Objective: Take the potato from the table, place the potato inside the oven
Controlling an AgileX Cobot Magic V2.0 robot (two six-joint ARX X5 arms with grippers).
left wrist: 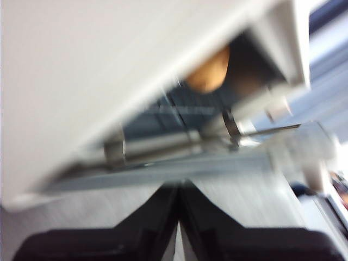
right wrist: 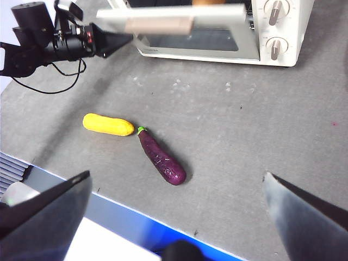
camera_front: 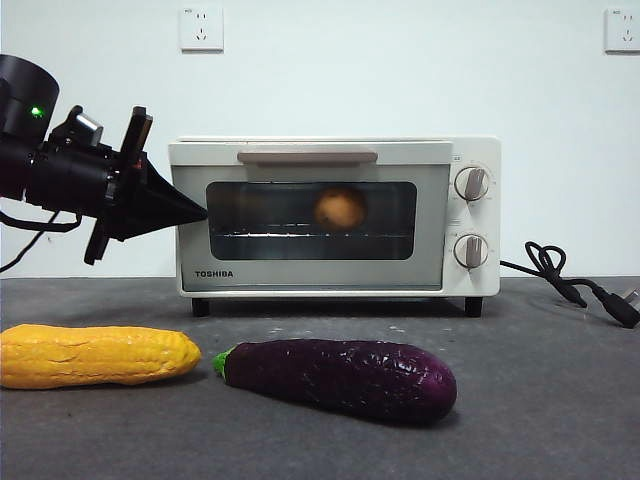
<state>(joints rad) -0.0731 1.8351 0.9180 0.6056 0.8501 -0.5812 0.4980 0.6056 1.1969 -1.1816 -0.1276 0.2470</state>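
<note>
The potato (camera_front: 340, 208) lies on the rack inside the oven (camera_front: 420, 150), seen through the dark glass door, which is still partly open, its top tilted out from the oven's front. In the left wrist view the potato (left wrist: 209, 73) shows orange-brown past the blurred door edge and hinge. My left gripper (camera_front: 200, 212) is shut and empty, its pointed tip touching or almost touching the door's left edge. Its jaws meet in the left wrist view (left wrist: 178, 187). My right gripper (right wrist: 176, 175) hangs open high above the table (camera_front: 540, 380), holding nothing.
A yellow corn cob (camera_front: 95, 356) and a purple aubergine (camera_front: 340, 378) lie on the table in front of the oven. The black cord (camera_front: 570, 285) trails off to the oven's right. Two knobs (camera_front: 471, 184) sit on the oven's right side.
</note>
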